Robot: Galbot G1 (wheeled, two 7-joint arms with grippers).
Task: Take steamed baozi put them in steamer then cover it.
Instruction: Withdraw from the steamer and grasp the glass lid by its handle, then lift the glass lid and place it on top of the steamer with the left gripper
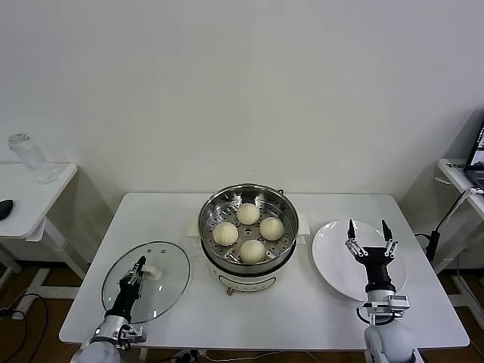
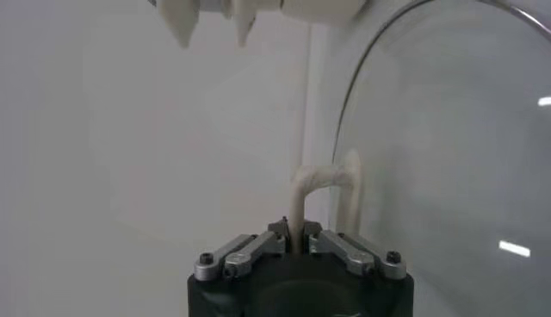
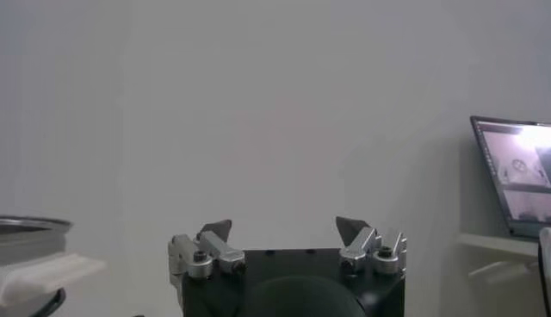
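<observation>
Four steamed baozi (image 1: 249,232) already seated on the perforated tray inside the steamer (image 1: 248,204), at mid-worktop (image 1: 302,318), pot uncovered. Only the covering step left, by the look of it. Left gripper (image 1: 139,266) down on the cover (image 1: 121,291), fingers clenched on the white handle (image 2: 323,183) at the glass centre; cover lying flat on the worktop on the robot's left, just beside the steamer. Right gripper (image 1: 368,236) idle above the empty white plate (image 1: 333,257) on the right, fingers spread wide, grasping nothing. Likely risks: grip taken at one end of the narrow handle rather than its middle, so possible tilt or swing of the glass on lifting; possible slip out of the clenched fingers; metal rim catching the pot's near wall on too low a carry; lid landing off-centre and perching on the rim. Cover's outer edge close to the worktop's left and front edges, so little margin there for any drag. Open worktop in front of the steamer, free air above it, nothing between cover and pot. Right arm well apart from that path.
</observation>
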